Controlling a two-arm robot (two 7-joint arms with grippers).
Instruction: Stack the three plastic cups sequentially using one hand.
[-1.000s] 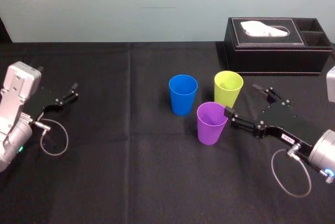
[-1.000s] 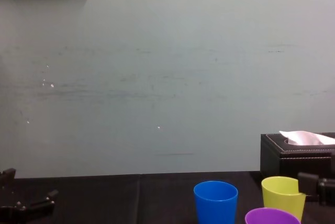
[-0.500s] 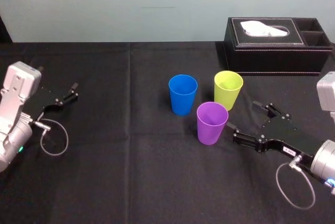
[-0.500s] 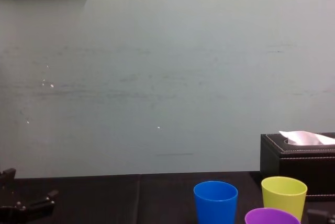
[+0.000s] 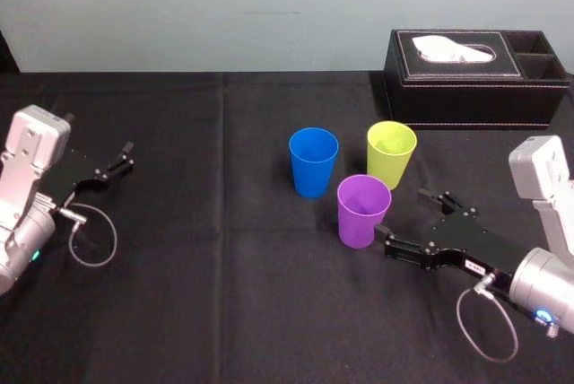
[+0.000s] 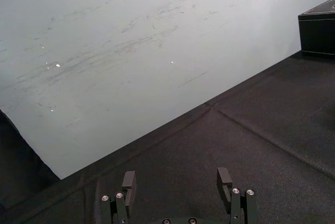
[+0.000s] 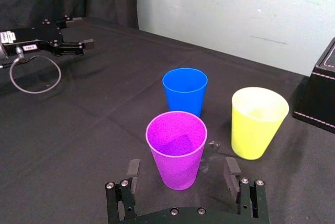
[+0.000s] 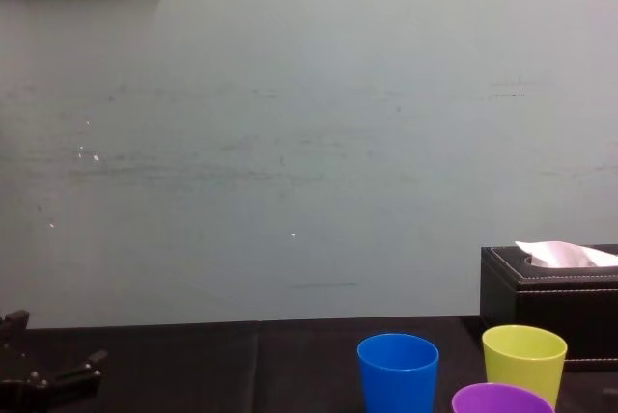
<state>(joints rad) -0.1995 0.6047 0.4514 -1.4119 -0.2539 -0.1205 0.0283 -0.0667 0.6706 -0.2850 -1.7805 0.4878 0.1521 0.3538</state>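
Three plastic cups stand upright and apart near the table's middle: blue (image 5: 313, 161), yellow-green (image 5: 391, 153), and purple (image 5: 363, 211) nearest me. My right gripper (image 5: 405, 216) lies low at the purple cup's right, open, holding nothing. In the right wrist view its fingers (image 7: 230, 170) flank the purple cup (image 7: 176, 148) without touching it, with the blue cup (image 7: 185, 90) and yellow-green cup (image 7: 258, 122) behind. The chest view shows the blue cup (image 8: 398, 371), yellow-green cup (image 8: 522, 360) and purple rim (image 8: 502, 399). My left gripper (image 5: 126, 157) rests open at the far left, with its spread fingers (image 6: 224, 179) in the left wrist view.
A black leather tissue box (image 5: 475, 77) with white tissue stands at the back right, behind the yellow-green cup. Black cloth (image 5: 224, 294) covers the table, with open room left of the cups and in front. A pale wall (image 8: 309, 143) rises behind.
My right gripper has drawn back from the purple cup's rim, dropped lower and swung toward me, staying open. The cups and the left arm have not moved.
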